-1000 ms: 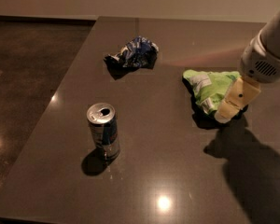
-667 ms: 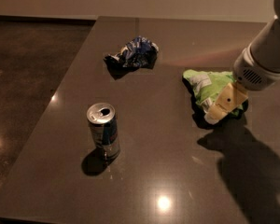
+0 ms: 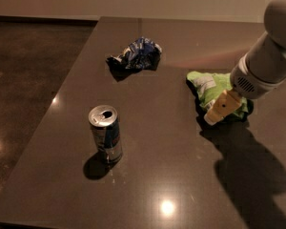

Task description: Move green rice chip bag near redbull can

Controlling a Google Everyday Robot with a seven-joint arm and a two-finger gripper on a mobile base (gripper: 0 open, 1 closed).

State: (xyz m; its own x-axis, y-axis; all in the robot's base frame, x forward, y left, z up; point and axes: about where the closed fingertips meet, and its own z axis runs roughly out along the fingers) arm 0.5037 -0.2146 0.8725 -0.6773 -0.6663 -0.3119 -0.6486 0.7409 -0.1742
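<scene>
The green rice chip bag (image 3: 207, 86) lies wrinkled on the dark table, right of centre. The redbull can (image 3: 106, 133) stands upright at the front left, well apart from the bag, with its pull-tab top showing. My gripper (image 3: 216, 113) comes in from the upper right on a grey arm (image 3: 269, 56). It is low over the near right part of the green bag, covers that side of it and appears to touch it. The bag rests on the table.
A smaller dark-blue-and-white wrinkly bag (image 3: 136, 55) lies at the back, left of the green bag. The dark table (image 3: 171, 175) has its left edge close to the can, with brown floor (image 3: 28, 80) beyond it. The arm's shadow falls on the front right.
My gripper has moved left and lower over the green bag's near side. The bag, the can and the blue bag have not visibly moved.
</scene>
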